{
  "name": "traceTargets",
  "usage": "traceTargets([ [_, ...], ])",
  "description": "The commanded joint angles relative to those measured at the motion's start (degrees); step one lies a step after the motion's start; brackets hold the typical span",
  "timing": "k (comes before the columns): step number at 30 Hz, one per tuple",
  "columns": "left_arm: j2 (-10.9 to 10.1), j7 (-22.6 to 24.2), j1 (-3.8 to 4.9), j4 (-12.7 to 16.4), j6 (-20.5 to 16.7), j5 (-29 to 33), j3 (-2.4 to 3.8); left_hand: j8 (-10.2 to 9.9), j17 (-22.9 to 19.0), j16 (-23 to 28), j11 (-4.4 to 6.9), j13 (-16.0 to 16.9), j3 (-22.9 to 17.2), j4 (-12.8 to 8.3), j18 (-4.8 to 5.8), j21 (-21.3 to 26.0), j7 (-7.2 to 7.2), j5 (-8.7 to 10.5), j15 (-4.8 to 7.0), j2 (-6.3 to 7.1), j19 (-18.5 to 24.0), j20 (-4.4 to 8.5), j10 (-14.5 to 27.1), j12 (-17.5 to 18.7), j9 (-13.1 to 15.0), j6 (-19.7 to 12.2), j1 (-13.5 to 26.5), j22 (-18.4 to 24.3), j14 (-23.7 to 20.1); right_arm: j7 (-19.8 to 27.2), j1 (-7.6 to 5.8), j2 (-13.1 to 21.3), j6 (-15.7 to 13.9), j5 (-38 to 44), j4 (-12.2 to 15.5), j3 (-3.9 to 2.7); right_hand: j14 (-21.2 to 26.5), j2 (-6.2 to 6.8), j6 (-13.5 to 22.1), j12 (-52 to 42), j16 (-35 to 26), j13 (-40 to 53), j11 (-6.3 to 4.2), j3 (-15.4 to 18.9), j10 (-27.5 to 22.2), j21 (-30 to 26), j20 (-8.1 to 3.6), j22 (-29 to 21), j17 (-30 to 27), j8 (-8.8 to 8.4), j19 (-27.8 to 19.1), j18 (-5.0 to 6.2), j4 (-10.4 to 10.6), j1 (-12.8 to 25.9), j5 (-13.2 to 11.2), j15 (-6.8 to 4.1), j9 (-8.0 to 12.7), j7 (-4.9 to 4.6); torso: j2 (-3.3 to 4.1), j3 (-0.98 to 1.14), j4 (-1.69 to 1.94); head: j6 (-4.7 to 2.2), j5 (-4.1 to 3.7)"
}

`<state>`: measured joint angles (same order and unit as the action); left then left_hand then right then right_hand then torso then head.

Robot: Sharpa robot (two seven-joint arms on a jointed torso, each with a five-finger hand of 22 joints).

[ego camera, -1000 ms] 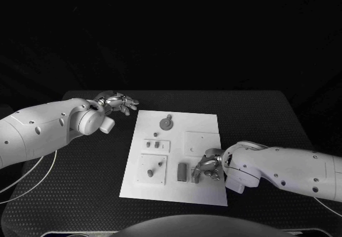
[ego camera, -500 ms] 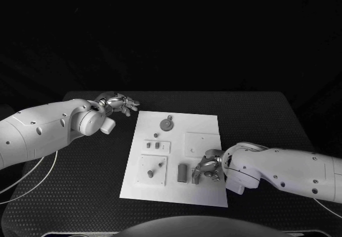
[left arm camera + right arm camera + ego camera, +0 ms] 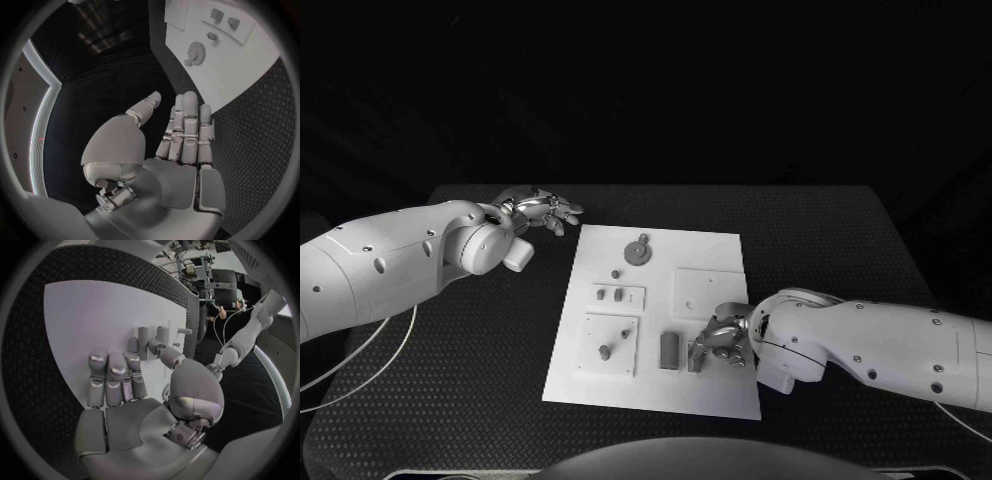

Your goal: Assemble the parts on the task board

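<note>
My head camera looks steeply down from above my body at the task board (image 3: 653, 300), far enough back to take in the whole black table (image 3: 848, 240) around it. My left wrist camera sits right behind my left hand (image 3: 181, 145), facing along its fingers toward the board's far corner (image 3: 231, 55). My right wrist camera sits close behind my right hand (image 3: 125, 390), low over the board (image 3: 87, 315). All three views share the board.

The right hand (image 3: 721, 340) does not fully hide the grey block at its fingertips.
</note>
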<state>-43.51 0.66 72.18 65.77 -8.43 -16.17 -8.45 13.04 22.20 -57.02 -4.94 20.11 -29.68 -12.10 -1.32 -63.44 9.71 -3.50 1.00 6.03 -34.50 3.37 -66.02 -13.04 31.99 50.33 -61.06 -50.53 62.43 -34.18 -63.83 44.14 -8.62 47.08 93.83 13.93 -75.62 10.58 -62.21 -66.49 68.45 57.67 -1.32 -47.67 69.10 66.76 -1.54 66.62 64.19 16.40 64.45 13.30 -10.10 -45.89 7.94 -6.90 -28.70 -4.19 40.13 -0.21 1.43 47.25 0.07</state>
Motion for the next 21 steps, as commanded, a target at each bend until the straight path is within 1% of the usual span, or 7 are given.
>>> traceTargets([
  [1,0.07,0.17,0.05,0.12,0.78,-0.31,0.03,0.25,0.06,0.39,0.12,0.07,-0.01,0.38,-0.08,-0.35,0.06,0.32,0.36,-0.07,0.37,3.55,0.42,-0.39,-0.05,0.25,0.25,0.06,0.11,1.64,0.32,-0.4,0.97,0.0,0.36,0.11,0.0,0.91,0.11,0.21,-0.24,0.06,-0.3,0.0,-0.09,0.39,-0.49,-0.1,0.07,-0.15,-0.02,1.7,0.57,-0.07,-0.64,-0.41,0.09,-0.52,-0.01,-0.02,0.02,-0.02,0.06],
  [5,0.1,0.13,0.05,0.1,0.86,-0.38,0.03,0.25,0.06,0.39,0.11,0.07,0.0,0.38,-0.08,-0.35,0.06,0.32,0.36,-0.06,0.37,3.55,0.43,-0.4,-0.06,0.25,0.24,0.06,0.11,1.99,0.32,-0.4,1.26,-0.08,0.29,0.11,0.03,2.04,0.2,0.25,-0.27,0.1,-0.29,0.07,-0.15,0.41,-0.55,-0.22,0.09,-0.14,-0.03,1.7,1.43,-0.06,-1.98,-0.42,0.18,-0.53,0.0,-0.01,0.01,-0.08,0.14],
  [9,0.1,0.11,0.05,0.07,0.83,-0.38,0.03,0.26,0.07,0.4,0.11,0.07,0.0,0.38,-0.08,-0.35,0.06,0.33,0.36,-0.05,0.38,3.54,0.44,-0.4,-0.06,0.25,0.25,0.06,0.11,2.27,0.32,-0.43,1.49,-0.56,0.28,0.11,0.05,2.57,0.27,0.26,-0.29,0.12,-0.27,0.21,-0.18,0.43,-0.57,-0.26,0.1,-0.15,-0.04,1.7,1.69,-0.06,-2.28,-0.43,0.21,-0.55,0.01,-0.01,0.01,-0.07,0.16],
  [13,0.08,0.08,0.05,0.07,0.83,-0.41,0.03,0.26,0.07,0.4,0.11,0.07,0.0,0.38,-0.08,-0.36,0.06,0.33,0.36,-0.06,0.38,3.54,0.44,-0.41,-0.06,0.24,0.25,0.07,0.11,2.53,0.32,-0.41,1.79,-0.5,0.34,0.11,0.11,2.93,0.4,0.26,-0.3,0.14,-0.25,0.49,-0.25,0.46,-0.6,-0.28,0.11,-0.18,-0.08,1.7,1.63,-0.19,-2.19,-0.43,0.24,-0.58,0.0,0.0,0.0,-0.01,0.23],
  [21,0.11,0.06,0.05,0.04,0.94,-0.41,0.03,0.27,0.09,0.4,0.11,0.06,0.01,0.38,-0.08,-0.36,0.06,0.33,0.36,-0.06,0.39,3.54,0.46,-0.42,-0.07,0.23,0.24,0.08,0.12,2.68,0.35,-0.37,1.9,-0.42,0.52,0.11,0.2,3.24,0.55,0.26,-0.32,0.2,-0.2,1.17,-0.39,0.49,-0.65,-0.31,0.15,-0.18,-0.18,1.7,1.41,-0.53,-2.37,-0.41,0.26,-0.63,0.0,-0.01,0.01,0.02,0.24],
])
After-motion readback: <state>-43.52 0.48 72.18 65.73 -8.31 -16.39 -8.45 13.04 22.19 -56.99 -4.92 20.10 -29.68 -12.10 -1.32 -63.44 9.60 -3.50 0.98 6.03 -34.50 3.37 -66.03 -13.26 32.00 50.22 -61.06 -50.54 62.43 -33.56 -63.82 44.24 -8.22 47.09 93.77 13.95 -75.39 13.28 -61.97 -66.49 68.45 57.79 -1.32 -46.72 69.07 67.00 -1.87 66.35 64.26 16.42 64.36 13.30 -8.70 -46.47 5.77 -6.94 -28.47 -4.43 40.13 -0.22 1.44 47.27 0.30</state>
